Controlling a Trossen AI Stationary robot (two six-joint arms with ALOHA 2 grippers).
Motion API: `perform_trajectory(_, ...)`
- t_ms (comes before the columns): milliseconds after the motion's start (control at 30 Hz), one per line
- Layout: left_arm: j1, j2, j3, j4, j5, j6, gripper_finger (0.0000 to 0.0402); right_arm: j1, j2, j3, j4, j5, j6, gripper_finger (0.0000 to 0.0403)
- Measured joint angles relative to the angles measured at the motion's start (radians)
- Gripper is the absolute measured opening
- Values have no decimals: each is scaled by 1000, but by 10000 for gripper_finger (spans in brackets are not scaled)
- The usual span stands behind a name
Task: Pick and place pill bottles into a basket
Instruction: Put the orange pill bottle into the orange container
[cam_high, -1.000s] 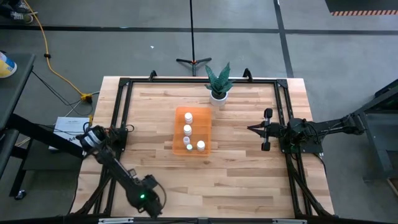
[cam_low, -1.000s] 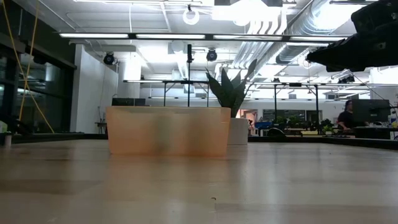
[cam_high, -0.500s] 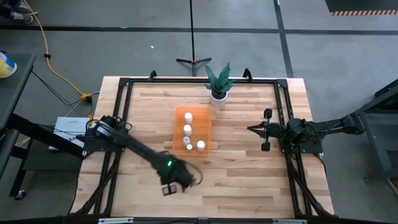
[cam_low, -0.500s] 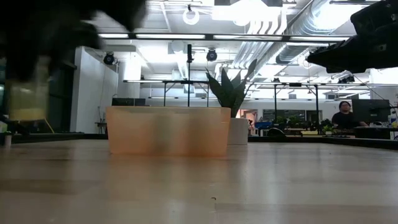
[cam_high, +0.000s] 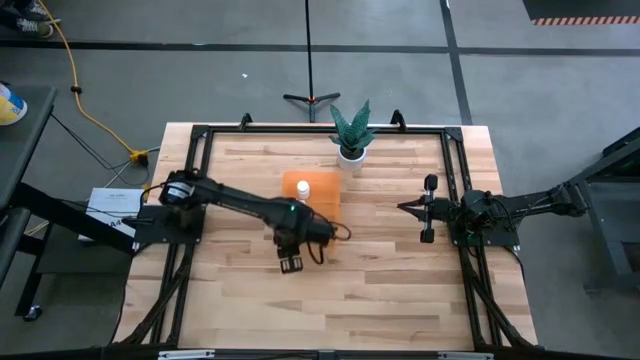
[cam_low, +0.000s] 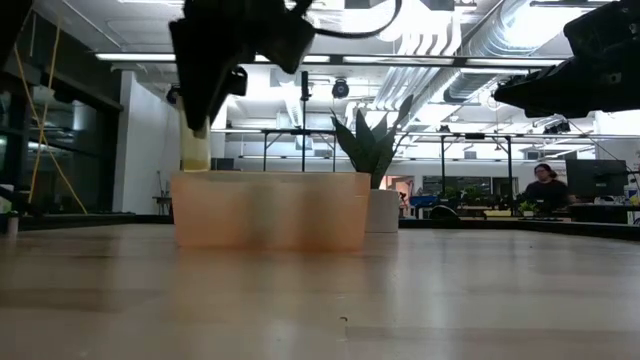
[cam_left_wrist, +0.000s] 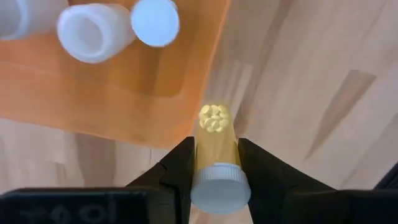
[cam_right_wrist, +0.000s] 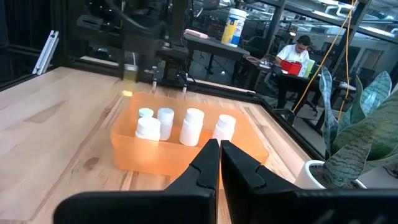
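Note:
The orange basket (cam_high: 322, 195) stands at mid-table and holds several white pill bottles (cam_right_wrist: 191, 126), seen also in the left wrist view (cam_left_wrist: 94, 32). My left gripper (cam_high: 298, 238) hangs over the basket's near end (cam_left_wrist: 124, 118), shut on a yellowish pill bottle (cam_left_wrist: 216, 146) with a white cap. In the low view that bottle (cam_low: 195, 148) hangs just above the basket's rim (cam_low: 270, 176). My right gripper (cam_high: 403, 207) waits shut and empty to the right of the basket, above the table. My left gripper pinches the yellowish bottle's body just under its white cap (cam_left_wrist: 219, 182) between its two fingers (cam_left_wrist: 180, 165). The fingers come from above, pointing down. The bottle hangs upright below them, cap up, lifted clear, its bottom end (cam_left_wrist: 214, 118) over the basket's near wall.
A white pot with a green plant (cam_high: 351, 140) stands just beyond the basket's far end. A black frame (cam_high: 195, 160) runs around the table. Bare wood lies to the left, right and near side of the basket.
My left gripper has swung from the table's near left corner toward the right and far edge, up to the basket's near end. It has carried the yellowish bottle along, lifted clear. My right gripper has kept still.

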Motion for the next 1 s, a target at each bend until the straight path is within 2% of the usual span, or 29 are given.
perform_trajectory(200, 65, 0, 0, -17, 1, 33, 163, 0, 0, 0, 0, 0, 0, 7)
perform_trajectory(433, 92, 0, 0, -16, 120, 82, 149, 0, 0, 0, 0, 0, 0, 7)
perform_trajectory(567, 92, 0, 4, -21, 135, 104, 149, 0, 0, 0, 0, 0, -1, 7)
perform_trajectory(767, 97, 1, 60, -28, 76, 142, 166, 0, 0, 0, 0, 0, -1, 7)
perform_trajectory(900, 107, 0, 83, -40, 11, 173, 153, 0, 0, 0, 0, 0, -1, 7)
perform_trajectory(1000, 126, 1, 83, -40, -1, 202, 144, 0, 0, 0, 0, 0, -1, 7)
